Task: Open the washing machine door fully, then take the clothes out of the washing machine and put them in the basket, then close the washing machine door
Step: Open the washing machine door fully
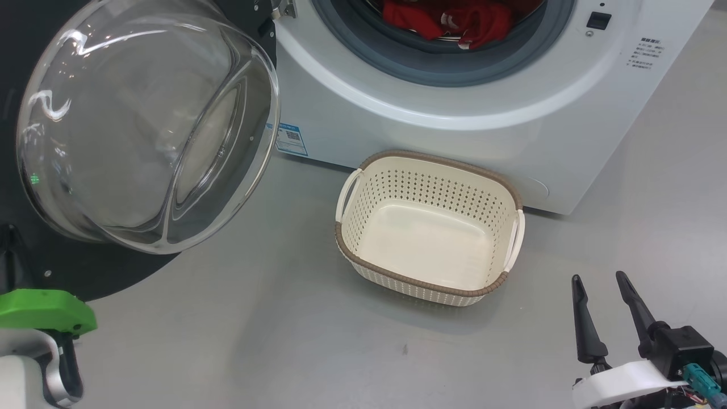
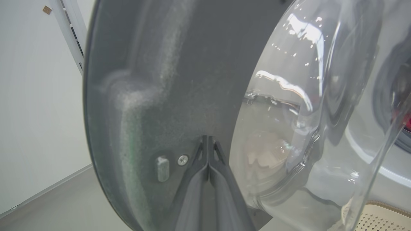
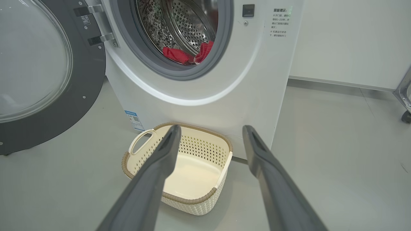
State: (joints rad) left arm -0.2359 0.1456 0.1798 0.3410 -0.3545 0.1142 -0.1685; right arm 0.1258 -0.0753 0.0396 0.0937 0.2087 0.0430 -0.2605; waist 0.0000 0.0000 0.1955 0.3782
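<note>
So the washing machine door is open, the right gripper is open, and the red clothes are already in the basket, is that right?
Not quite. The clothes lie inside the washing machine, and the basket holds nothing, as the right wrist view shows. The washing machine door is open and the right gripper is open, as you said.

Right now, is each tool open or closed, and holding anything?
Left tool: closed, gripping nothing, tips at the dark grey inner face of the round glass-windowed door.
Right tool: open, empty.
</note>
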